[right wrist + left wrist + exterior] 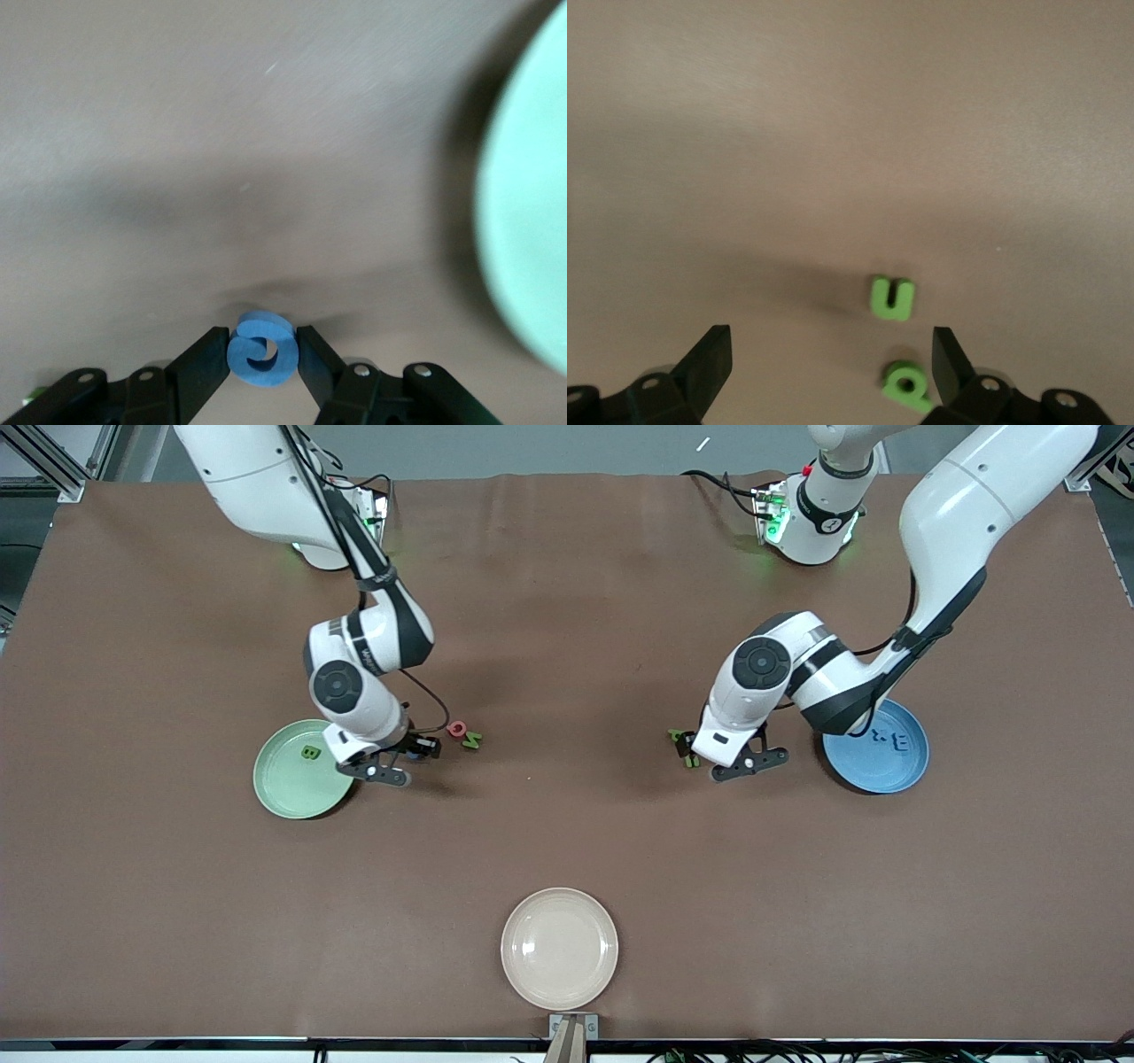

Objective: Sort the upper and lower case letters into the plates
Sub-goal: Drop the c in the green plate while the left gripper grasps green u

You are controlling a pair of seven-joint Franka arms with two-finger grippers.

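My right gripper (263, 354) is shut on a round blue letter (263, 348), low over the table beside the pale green plate (288, 784); that plate's rim (532, 221) fills one side of the right wrist view. A green letter (310, 753) lies in that plate. A red letter (456, 729) and a green one (472, 739) lie close to the right gripper (423, 747). My left gripper (833, 363) hangs open over two green letters: a "u" (892, 297), and a looped one (906, 382) close to one finger. The blue plate (912, 775) holds two letters (889, 739).
A cream-white plate (559, 948) sits near the table's front edge, in the middle. The left arm's elbow hangs over part of the blue plate. Brown tabletop stretches between the two grippers.
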